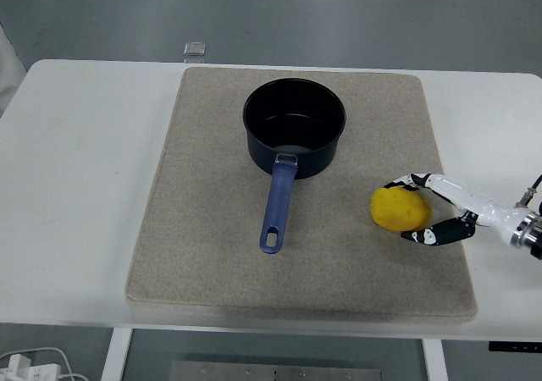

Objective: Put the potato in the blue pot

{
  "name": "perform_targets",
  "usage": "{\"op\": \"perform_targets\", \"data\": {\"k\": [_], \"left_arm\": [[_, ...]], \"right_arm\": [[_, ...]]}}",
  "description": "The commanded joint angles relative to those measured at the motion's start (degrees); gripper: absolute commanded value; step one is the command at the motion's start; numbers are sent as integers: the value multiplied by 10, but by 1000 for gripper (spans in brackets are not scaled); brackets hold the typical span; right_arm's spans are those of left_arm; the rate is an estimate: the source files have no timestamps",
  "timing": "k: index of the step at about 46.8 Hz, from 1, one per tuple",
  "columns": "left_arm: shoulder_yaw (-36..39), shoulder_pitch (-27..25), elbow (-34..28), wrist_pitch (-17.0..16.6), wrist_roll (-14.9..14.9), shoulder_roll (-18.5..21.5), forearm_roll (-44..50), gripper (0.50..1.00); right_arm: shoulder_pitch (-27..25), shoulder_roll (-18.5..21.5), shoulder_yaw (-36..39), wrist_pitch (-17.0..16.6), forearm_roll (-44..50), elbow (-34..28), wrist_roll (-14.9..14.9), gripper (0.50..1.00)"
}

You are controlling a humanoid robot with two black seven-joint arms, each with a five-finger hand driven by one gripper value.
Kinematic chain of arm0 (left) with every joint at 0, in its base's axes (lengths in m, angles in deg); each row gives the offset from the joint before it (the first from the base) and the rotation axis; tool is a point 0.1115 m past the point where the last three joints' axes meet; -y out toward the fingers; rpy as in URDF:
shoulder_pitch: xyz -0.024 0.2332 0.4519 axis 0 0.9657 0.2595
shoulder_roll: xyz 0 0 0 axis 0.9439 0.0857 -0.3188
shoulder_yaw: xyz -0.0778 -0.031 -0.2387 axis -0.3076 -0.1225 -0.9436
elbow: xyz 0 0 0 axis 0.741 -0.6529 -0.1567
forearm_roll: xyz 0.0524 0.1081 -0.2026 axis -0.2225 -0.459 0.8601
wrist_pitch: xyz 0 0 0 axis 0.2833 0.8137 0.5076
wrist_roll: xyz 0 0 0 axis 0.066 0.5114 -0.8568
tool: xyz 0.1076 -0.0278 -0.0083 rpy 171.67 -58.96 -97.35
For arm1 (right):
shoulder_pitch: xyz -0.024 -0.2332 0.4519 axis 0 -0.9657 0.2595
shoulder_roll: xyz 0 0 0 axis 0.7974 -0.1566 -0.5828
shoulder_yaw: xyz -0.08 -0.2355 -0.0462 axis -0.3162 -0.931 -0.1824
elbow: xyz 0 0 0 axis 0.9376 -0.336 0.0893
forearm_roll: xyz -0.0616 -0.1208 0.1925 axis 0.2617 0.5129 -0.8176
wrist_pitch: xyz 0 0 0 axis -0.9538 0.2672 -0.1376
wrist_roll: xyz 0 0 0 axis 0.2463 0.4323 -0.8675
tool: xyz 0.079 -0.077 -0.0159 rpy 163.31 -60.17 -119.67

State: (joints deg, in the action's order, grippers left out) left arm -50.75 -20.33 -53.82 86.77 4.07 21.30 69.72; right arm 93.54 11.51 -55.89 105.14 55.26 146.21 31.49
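Observation:
The yellow potato [396, 209] lies on the beige mat [212, 229], to the right of the blue pot [294, 125]. The pot stands upright and empty at the mat's back middle, with its blue handle [278, 207] pointing toward me. My right hand [406, 210] comes in from the right edge and is curled around the potato's right side. One finger [402, 182] lies over its top and another [422, 235] under its near side. The potato still rests on the mat. The left arm is out of view.
The mat covers the middle of the white table [76, 186]. A small clear object [195, 50] sits at the table's far edge. A bit of white cloth [7, 68] shows at the far left.

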Motion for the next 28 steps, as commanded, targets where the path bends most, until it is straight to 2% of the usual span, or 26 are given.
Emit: {"op": "perform_targets", "data": {"k": [1,28], "left_arm": [[0,0,0,0,0,0,0,1000],[0,0,0,0,0,0,0,1000]], "right_arm": [[0,-3,1,0,0,0,0,500],[11,-7,5,0,-1,1,-1,500]]}}
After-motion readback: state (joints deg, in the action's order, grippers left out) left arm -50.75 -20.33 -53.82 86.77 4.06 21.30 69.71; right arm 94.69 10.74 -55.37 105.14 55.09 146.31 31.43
